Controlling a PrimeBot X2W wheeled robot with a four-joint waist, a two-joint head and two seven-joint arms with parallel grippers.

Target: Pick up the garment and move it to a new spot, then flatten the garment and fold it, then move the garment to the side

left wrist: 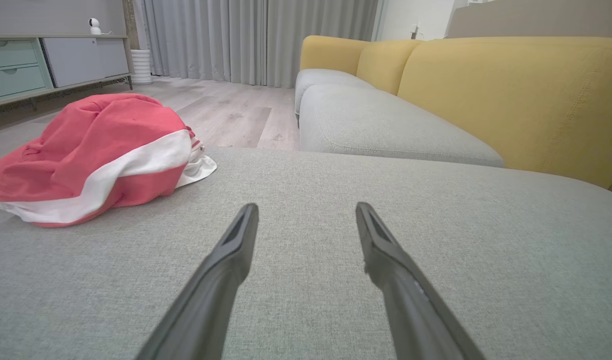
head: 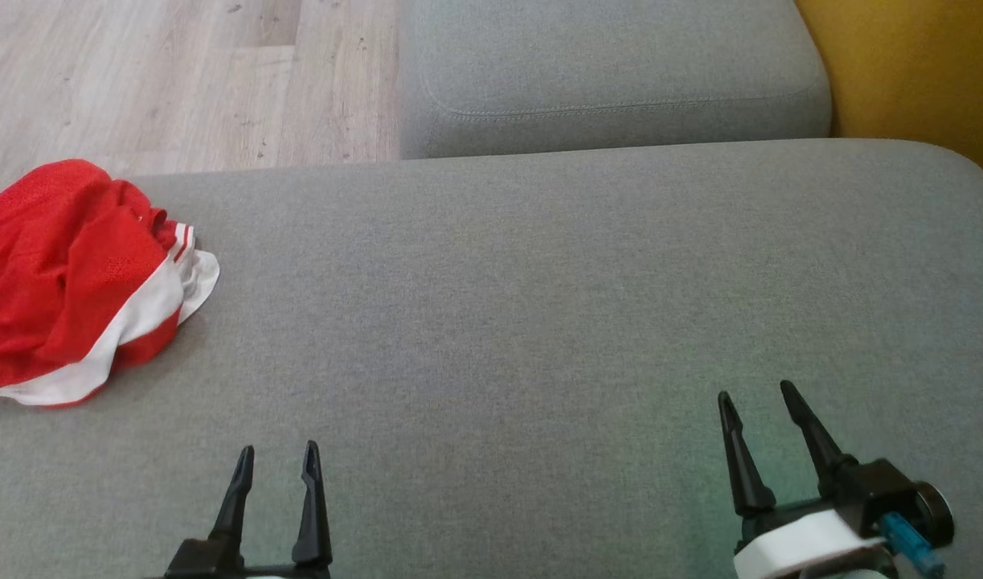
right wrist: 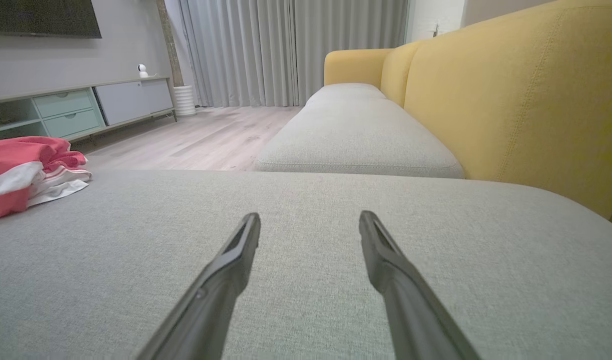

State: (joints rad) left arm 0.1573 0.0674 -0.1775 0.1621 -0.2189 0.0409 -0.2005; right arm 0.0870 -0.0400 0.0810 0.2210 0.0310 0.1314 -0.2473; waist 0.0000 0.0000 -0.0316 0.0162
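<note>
From the head view, the garment [head: 81,273] is a red and white heap, all bunched up. It lies on the far left of the gray sofa seat [head: 539,305], close to the edge by the wooden floor [head: 178,80]. It is crumpled, so it cannot be folded as it is. I think that is why it must first go to a roomier spot. The left end effector [head: 279,447] is at the bottom, open and holding nothing. The right end effector [head: 755,391] is at the lower right, open and empty too. Both are well apart from the garment. The left one is on the garment's side, so it looks like the better one to reach.

From the left wrist view, the left end effector [left wrist: 307,206] has its two fingers spread wide over the bare gray seat. The garment [left wrist: 95,150] sits ahead and off to the left, not between the fingers. The arm would need to swing that way first.

From the right wrist view, the right end effector [right wrist: 310,215] is spread wide as well, with nothing in it. The garment [right wrist: 20,170] is far off at the left edge. The yellow back [right wrist: 526,90] of the sofa is on the right. The big gray middle looks like a good place to lay the garment flat.
</note>
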